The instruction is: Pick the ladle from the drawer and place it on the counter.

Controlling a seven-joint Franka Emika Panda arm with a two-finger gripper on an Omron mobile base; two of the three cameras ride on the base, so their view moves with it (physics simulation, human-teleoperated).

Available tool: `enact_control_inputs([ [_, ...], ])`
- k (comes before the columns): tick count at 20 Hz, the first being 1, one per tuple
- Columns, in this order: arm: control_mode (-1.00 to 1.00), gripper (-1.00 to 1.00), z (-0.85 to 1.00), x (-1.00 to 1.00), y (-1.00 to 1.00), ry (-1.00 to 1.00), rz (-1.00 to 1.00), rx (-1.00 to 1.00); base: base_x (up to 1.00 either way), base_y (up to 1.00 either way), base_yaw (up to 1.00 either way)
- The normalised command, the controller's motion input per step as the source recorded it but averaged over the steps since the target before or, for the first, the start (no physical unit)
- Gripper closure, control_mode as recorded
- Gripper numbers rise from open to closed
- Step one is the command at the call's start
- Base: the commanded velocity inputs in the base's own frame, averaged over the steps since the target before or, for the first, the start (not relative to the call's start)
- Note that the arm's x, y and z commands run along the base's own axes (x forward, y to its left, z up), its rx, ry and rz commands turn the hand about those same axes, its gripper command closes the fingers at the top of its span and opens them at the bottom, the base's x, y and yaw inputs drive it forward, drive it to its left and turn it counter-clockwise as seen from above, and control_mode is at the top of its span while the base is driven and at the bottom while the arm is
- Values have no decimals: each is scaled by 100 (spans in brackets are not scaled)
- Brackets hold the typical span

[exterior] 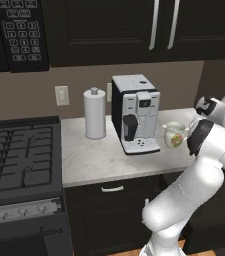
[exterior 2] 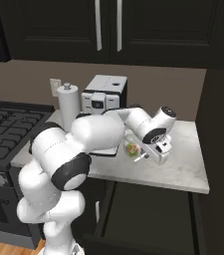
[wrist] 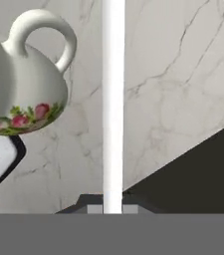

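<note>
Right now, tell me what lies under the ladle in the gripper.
In the hand view the ladle, gripped at its lower end, runs over the marble counter, beside a flowered jug. The strip of counter beneath the handle is bare. The ladle's bowl is out of frame.

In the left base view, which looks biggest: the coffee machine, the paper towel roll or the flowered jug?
Largest to smallest as they look:
1. coffee machine
2. paper towel roll
3. flowered jug, partly hidden by the arm

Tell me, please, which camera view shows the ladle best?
The hand view: the ladle's straight white handle runs up the middle, clamped in the claw above the counter. In the right base view only a pale sliver pokes out below the hand. In the left base view the arm hides it.
</note>
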Motion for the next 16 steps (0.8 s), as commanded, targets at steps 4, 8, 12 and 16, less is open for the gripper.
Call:
enact_control_inputs([
  [4, -100, 100, -38, 98, -100, 10, 0, 24, 0, 0, 0],
  [8, -100, 100, -78, 81, -81, 9, 0, 13, 0, 0, 0],
  [12, -100, 100, -90, 56, -59, 2, 0, 8, 0, 0, 0],
  [16, -100, 100, -61, 36, -59, 0, 0, 11, 0, 0, 0],
])
